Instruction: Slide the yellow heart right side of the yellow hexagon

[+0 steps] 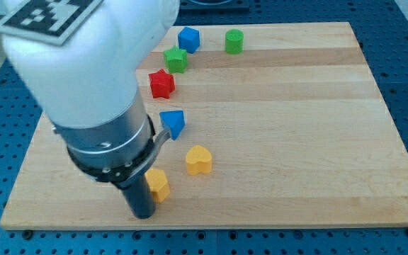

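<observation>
– Where's my tip (142, 214)?
– Lower left of the frame, touching the yellow hexagon (159, 184). No jaws, it holds nothing.
– The yellow heart (199, 160)?
– Just right of the hexagon, slightly higher.

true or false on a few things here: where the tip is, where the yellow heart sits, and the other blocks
1. My tip is just to the view's left of the yellow hexagon. True.
2. The yellow heart lies at the hexagon's upper right. True.
3. The red star touches the yellow heart. False: they are well apart, with the blue triangle between.
4. The green cylinder stands at the view's bottom. False: it is near the top edge.
5. The wooden board holds seven blocks. True.
</observation>
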